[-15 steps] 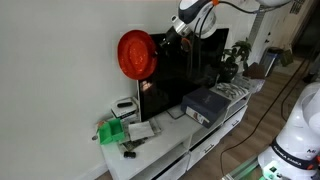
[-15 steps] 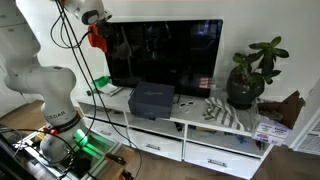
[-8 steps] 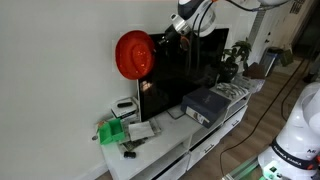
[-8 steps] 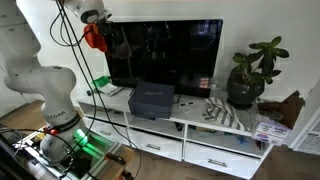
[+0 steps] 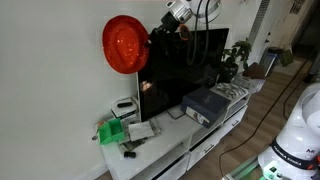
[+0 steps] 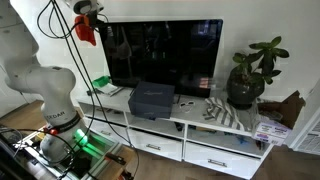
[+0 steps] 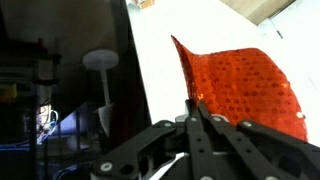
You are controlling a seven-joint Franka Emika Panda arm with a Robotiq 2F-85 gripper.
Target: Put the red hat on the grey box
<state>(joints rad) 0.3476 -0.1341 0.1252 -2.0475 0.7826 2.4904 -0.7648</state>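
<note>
A: What is nearest in the wrist view?

B: The gripper. Its jaws are pressed together on the edge of the red hat, so it has the hat pinched by the brim. The hat spreads away from the tips, with a pale wall behind it.

A: And how does the arm stand?

B: In an exterior view the arm comes in from the top and reaches toward the wall, with the gripper held high at its end. The hat hangs face-on as a round disc in front of the wall, above and beside the upper corner of the television. It is well above the desk and touches nothing but the gripper.

A: Where is the grey box?

B: The grey box lies flat on the desk, in front of the television's lower edge and well apart from the hat. Nothing rests on its top.

A: Anything else on the desk?

B: A green object sits at the end below the hat, with a small white box behind it. At the far end stands a plant.
</note>
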